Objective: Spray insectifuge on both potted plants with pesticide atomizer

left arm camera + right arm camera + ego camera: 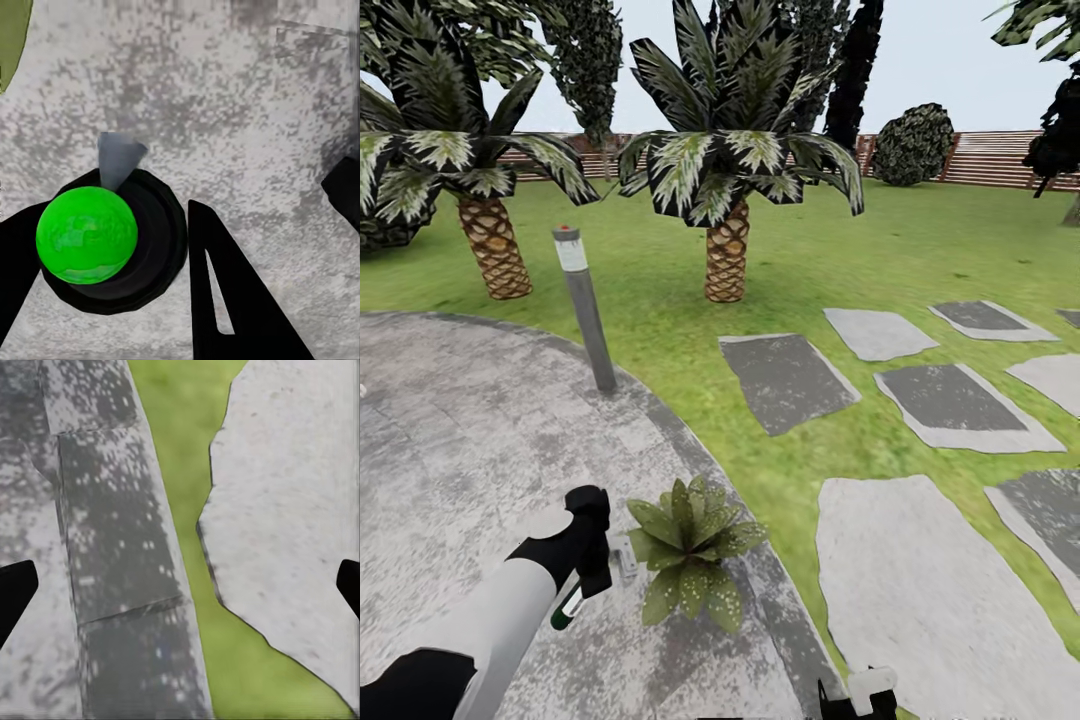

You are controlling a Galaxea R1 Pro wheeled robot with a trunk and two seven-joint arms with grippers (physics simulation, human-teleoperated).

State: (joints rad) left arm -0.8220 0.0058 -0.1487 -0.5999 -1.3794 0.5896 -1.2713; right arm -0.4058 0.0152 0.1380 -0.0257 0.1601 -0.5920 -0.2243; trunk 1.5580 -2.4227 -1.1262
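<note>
My left gripper (597,572) is shut on the pesticide atomizer (624,557), a slender pale bottle with a dark, green-marked end, just left of a potted plant (688,552). That plant is a low rosette of speckled green leaves at the rim of the round paved patio (470,440). In the left wrist view the atomizer (86,235) shows a bright green dome on a black base between the black fingers (225,300) of the left gripper (112,232). My right gripper (180,585) is open over paving and grass, and it shows low in the head view (860,692). The second plant is out of view.
A grey lamp post (584,305) stands at the patio's edge. Behind it are two palms (726,250) with scaly trunks, then lawn, dark bushes (912,145) and a slatted fence (1000,160). Grey stepping stones (920,590) lie in the grass to the right.
</note>
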